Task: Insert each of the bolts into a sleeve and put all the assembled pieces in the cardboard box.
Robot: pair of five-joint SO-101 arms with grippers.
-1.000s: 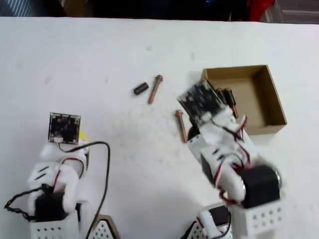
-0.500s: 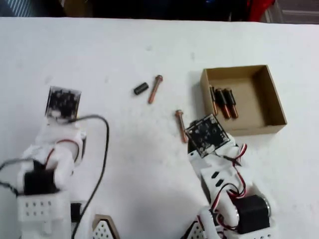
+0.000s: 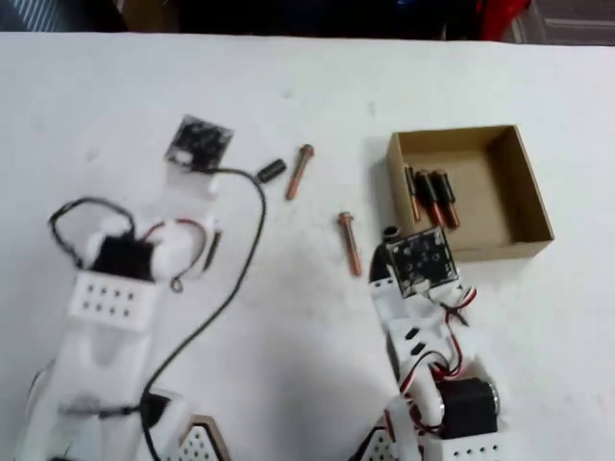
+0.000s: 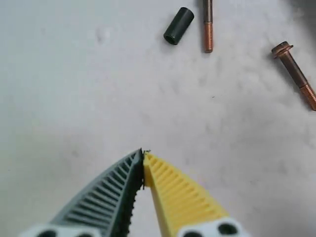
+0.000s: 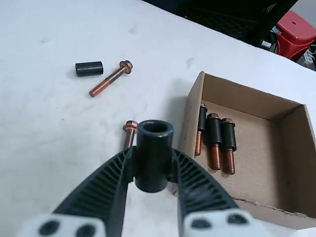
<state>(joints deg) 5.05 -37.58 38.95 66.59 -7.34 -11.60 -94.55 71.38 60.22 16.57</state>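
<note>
Near the box [image 5: 247,101], the right gripper [image 5: 153,154] pinches a sleeve [image 5: 155,136] for a bolt [image 5: 130,128]; the left gripper [image 4: 143,157] is pressed together.

The right claw [image 5: 153,159] has matt black plastic fingers [image 5: 106,185], ribbed along their sides. The held sleeve [image 5: 154,143] between them is smooth and dull black with a faint sheen. The left claw [image 4: 143,154] is matt ribbed plastic, one finger grey and one yellow. Ahead of it, the bolts [image 4: 295,74] are copper-toned metal, threaded and slightly glossy, and the loose sleeve [image 4: 178,25] is dull black. Beside the right claw, the cardboard box [image 5: 247,96] is brown, matt paperboard with rough edges. The table [image 4: 74,89] under both claws is white, matt and faintly mottled.
</note>
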